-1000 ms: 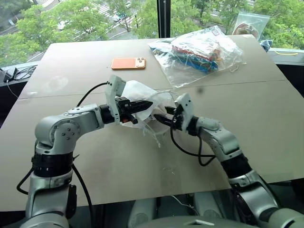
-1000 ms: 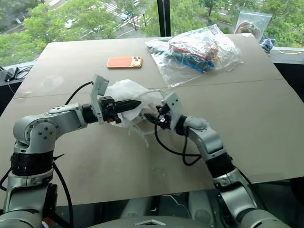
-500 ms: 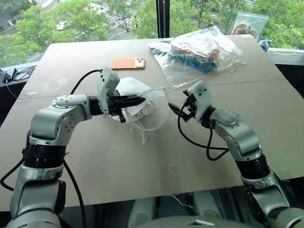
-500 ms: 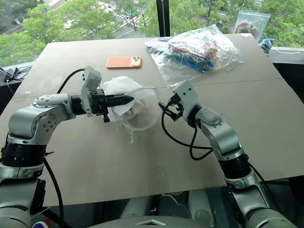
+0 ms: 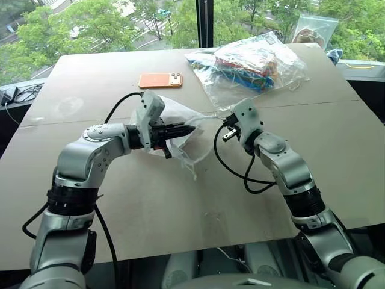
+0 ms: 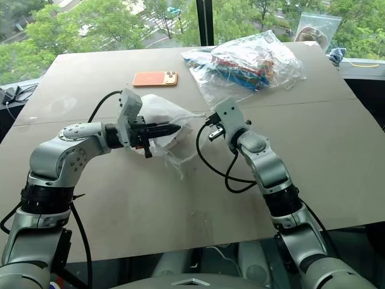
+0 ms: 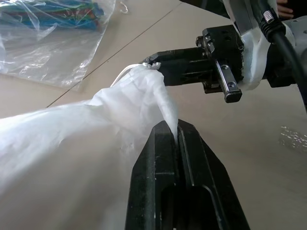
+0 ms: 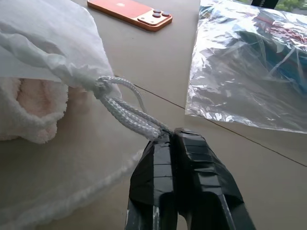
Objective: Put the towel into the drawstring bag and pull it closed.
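Note:
The white translucent drawstring bag (image 5: 171, 114) hangs just above the middle of the table, stretched between my two grippers. My left gripper (image 5: 187, 128) is shut on a fold of the bag's fabric (image 7: 163, 112) close to its mouth. The mouth is still open. From it runs the thin white cord (image 8: 129, 115), and my right gripper (image 8: 168, 139) is shut on the cord's loop, right of the bag (image 5: 227, 122). Inside the bag the ribbed towel (image 8: 29, 110) shows through the thin fabric as a pale bundle.
An orange phone (image 5: 161, 80) lies beyond the bag. A big clear plastic bag of colourful items (image 5: 249, 63) sits at the back right, a smaller clear bag (image 5: 316, 30) behind it. Cables (image 5: 18, 93) lie off the table's left edge.
My right gripper, open half a second ago, has shifted towards the bag's mouth and shut on the cord. The mouth, a wide loop before, is still open. My left gripper keeps its hold.

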You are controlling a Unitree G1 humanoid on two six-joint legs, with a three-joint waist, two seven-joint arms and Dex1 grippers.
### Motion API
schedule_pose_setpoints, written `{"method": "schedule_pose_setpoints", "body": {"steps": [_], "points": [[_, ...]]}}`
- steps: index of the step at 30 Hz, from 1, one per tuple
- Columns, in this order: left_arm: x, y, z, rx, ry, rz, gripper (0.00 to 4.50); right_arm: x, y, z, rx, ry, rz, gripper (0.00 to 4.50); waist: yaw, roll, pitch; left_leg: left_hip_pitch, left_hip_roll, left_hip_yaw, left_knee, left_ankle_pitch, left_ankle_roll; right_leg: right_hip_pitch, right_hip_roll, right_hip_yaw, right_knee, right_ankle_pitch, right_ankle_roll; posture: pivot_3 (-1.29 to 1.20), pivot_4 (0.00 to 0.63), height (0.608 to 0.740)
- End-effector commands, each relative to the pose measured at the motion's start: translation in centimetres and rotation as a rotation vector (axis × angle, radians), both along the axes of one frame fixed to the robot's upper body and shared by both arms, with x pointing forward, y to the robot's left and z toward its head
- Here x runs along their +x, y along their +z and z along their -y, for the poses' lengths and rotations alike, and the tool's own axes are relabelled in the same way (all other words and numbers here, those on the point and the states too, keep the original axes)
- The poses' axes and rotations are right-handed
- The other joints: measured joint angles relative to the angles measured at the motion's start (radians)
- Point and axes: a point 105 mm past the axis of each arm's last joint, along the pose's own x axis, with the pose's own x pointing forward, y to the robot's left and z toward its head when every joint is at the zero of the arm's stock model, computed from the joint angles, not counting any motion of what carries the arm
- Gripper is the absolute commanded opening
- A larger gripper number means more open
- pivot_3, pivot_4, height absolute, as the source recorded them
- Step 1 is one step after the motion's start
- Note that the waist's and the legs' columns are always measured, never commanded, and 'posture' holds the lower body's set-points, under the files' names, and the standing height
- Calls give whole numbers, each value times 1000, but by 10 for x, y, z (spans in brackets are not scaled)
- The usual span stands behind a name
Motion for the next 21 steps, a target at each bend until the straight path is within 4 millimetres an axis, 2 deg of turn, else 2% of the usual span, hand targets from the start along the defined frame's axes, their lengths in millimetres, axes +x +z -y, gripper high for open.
{"method": "schedule_pose_setpoints", "body": {"steps": [1, 5, 8, 10, 11, 12, 15, 17, 21], "points": [[-4, 16, -5, -9, 6, 66, 0, 2, 25, 8, 7, -59, 115, 29, 1, 0, 0, 0, 0, 0, 0, 0, 0, 0, 0, 0, 0, 0, 0, 0, 150, 740], [1, 17, -11, -3, 29, 69, 0, -3, 37, 12, 39, -45, 136, 29, 1, 0, 0, 0, 0, 0, 0, 0, 0, 0, 0, 0, 0, 0, 0, 0, 150, 740], [7, 19, -13, -4, 38, 76, 0, -28, 43, -7, 123, 149, 88, 29, 2, 0, 0, 0, 0, 0, 0, 0, 0, 0, 0, 0, 0, 0, 0, 0, 150, 740], [7, 19, -12, -11, 31, 73, 0, -43, 38, -15, 120, 270, 52, 29, 2, 0, 0, 0, 0, 0, 0, 0, 0, 0, 0, -1, 0, 0, 0, 0, 150, 740], [8, 19, -12, -11, 26, 72, 0, -44, 32, -13, 115, 273, 28, 29, 2, 0, 0, 0, 0, 0, 0, 0, 0, 0, 0, -1, 0, 0, 0, 0, 150, 740], [8, 19, -12, -10, 22, 72, 0, -46, 26, -12, 96, 286, 11, 620, 2, 0, 0, 0, 0, 0, 0, 0, 0, 0, 0, -1, 0, 0, 0, 0, 150, 740], [8, 19, -12, -8, 14, 71, 0, -42, 15, -1, 21, 227, 11, 1654, 2, 0, 0, 0, 0, 0, 0, 0, 0, 0, 0, -1, 0, 0, 0, 0, 150, 740], [7, 20, -12, -7, 9, 70, 0, -44, 10, 4, -3, 229, -8, 2568, 2, 0, 0, 0, 0, 0, 0, 0, 0, 0, 0, -1, 0, 0, 0, 0, 150, 740], [5, 20, -14, 0, 3, 67, 0, -37, 2, 15, -21, 182, -24, 2568, 1, 0, 0, 0, 0, 0, 0, 0, 0, 0, 0, -1, 0, 0, 0, 0, 150, 740]]}}
